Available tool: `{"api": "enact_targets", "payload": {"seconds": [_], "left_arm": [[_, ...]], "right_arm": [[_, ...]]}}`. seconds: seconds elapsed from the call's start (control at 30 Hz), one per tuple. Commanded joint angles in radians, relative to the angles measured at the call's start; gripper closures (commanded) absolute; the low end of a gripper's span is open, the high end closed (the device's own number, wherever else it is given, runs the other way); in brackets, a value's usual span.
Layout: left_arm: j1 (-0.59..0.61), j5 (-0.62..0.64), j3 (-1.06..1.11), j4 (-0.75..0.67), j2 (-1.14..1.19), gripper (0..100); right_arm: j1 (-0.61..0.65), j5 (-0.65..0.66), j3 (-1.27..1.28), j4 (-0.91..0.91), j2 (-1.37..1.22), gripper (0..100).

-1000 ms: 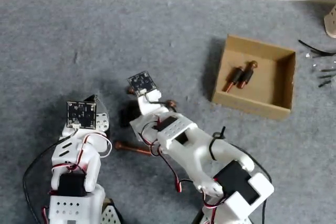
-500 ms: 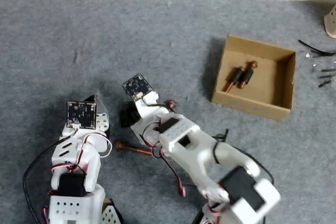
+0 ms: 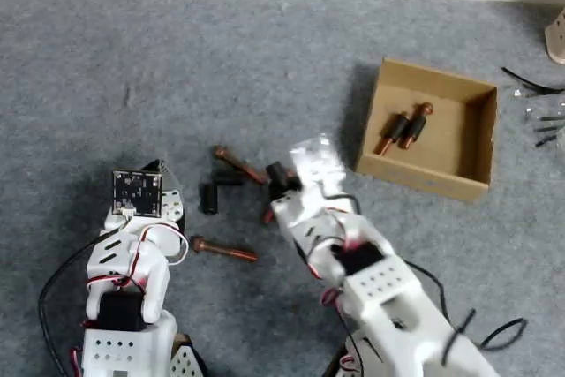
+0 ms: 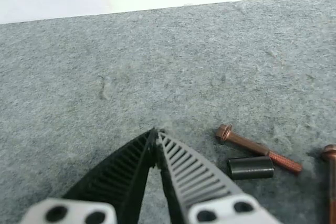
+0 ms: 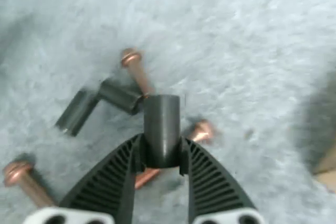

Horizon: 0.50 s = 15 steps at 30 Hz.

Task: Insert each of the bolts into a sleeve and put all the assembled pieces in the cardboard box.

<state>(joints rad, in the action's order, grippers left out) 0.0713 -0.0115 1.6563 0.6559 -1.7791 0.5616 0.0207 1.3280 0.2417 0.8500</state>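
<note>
My right gripper (image 5: 161, 144) is shut on a black sleeve (image 5: 161, 121), held upright above the carpet. Below it lie a copper bolt (image 5: 135, 68), two loose black sleeves (image 5: 119, 96) and another bolt (image 5: 202, 129). In the high view the right gripper (image 3: 282, 179) hangs between the loose parts and the cardboard box (image 3: 385, 171). That box holds two assembled pieces (image 3: 404, 131). My left gripper (image 4: 156, 136) is shut and holds nothing; it sits low over the carpet left of a bolt (image 4: 257, 148) and a sleeve (image 4: 250, 167). It is at the lower left in the high view (image 3: 161, 168).
A third bolt (image 3: 225, 250) lies on the grey carpet between the two arms. Black cables and small parts (image 3: 538, 103) lie right of the box. Open carpet stretches across the far left and the far middle.
The right arm has swung right toward the box with a sleeve in its gripper, uncovering the bolts and sleeves beneath. The left arm has kept still.
</note>
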Motion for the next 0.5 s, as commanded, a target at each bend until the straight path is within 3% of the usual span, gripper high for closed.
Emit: {"api": "enact_targets", "payload": {"seconds": [0.0, 0.47], "left_arm": [[-0.073, 0.000, -0.019, -0.020, 0.002, 99], [-0.093, -0.002, -0.010, -0.020, -0.001, 99]], "right_arm": [[-0.071, 0.015, 0.048, -0.036, 0.156, 99.5], [-0.234, 0.015, 0.294, -0.030, 0.553, 99.5]]}}
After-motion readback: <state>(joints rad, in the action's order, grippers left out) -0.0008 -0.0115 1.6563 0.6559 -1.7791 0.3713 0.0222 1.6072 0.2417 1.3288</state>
